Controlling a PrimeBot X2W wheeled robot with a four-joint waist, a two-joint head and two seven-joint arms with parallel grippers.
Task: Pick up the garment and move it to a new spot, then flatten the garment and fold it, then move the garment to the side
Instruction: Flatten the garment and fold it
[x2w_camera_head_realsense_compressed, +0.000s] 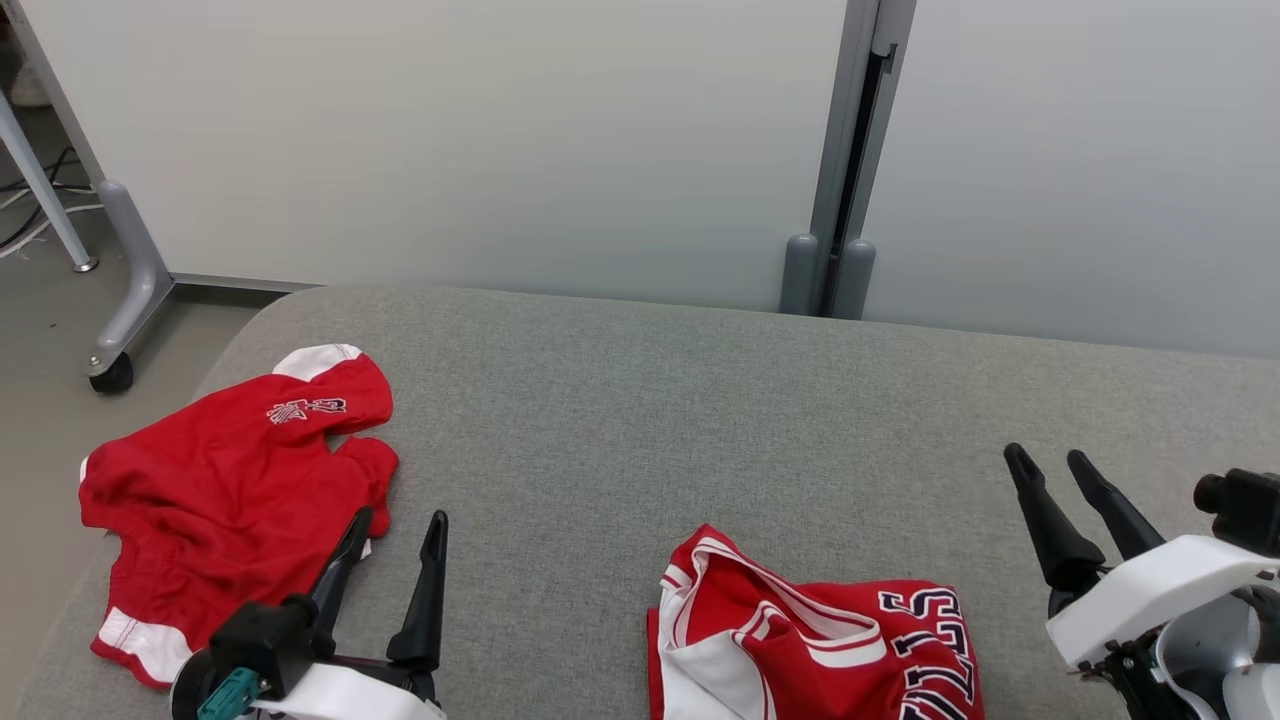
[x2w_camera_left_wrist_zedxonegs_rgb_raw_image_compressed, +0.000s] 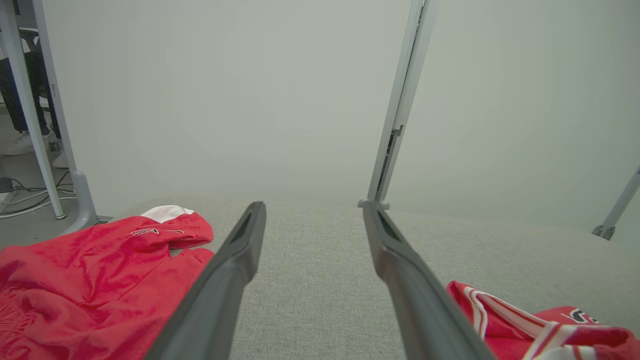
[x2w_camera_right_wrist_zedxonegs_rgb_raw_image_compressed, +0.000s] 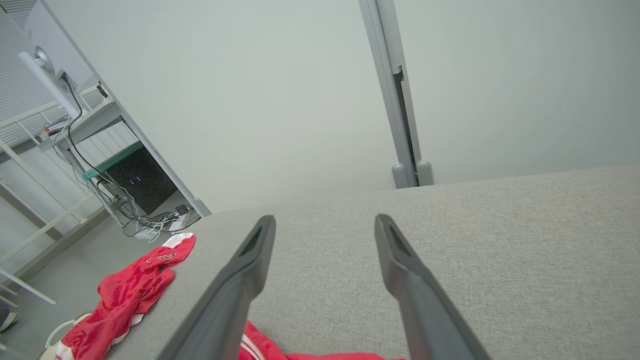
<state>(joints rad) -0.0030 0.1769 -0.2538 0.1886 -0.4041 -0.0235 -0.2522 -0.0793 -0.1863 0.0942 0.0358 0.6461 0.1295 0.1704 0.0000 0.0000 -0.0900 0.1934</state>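
A crumpled red and white jersey (x2w_camera_head_realsense_compressed: 800, 640) with dark lettering lies at the front middle of the grey padded table (x2w_camera_head_realsense_compressed: 700, 400). Its edge also shows in the left wrist view (x2w_camera_left_wrist_zedxonegs_rgb_raw_image_compressed: 550, 330) and the right wrist view (x2w_camera_right_wrist_zedxonegs_rgb_raw_image_compressed: 260, 347). Red shorts (x2w_camera_head_realsense_compressed: 220, 480) with white trim lie bunched at the table's left edge (x2w_camera_left_wrist_zedxonegs_rgb_raw_image_compressed: 90, 280) (x2w_camera_right_wrist_zedxonegs_rgb_raw_image_compressed: 130, 295). My left gripper (x2w_camera_head_realsense_compressed: 400, 518) stands open just right of the shorts, empty (x2w_camera_left_wrist_zedxonegs_rgb_raw_image_compressed: 314, 206). My right gripper (x2w_camera_head_realsense_compressed: 1047, 456) is open and empty to the right of the jersey, above the table (x2w_camera_right_wrist_zedxonegs_rgb_raw_image_compressed: 325, 218).
Pale wall panels joined by a grey post (x2w_camera_head_realsense_compressed: 850, 150) stand behind the table. A wheeled grey frame leg (x2w_camera_head_realsense_compressed: 125, 300) stands on the floor at the left. A desk with cables (x2w_camera_right_wrist_zedxonegs_rgb_raw_image_compressed: 125, 170) lies further left, and a person's legs (x2w_camera_left_wrist_zedxonegs_rgb_raw_image_compressed: 10, 95) show there.
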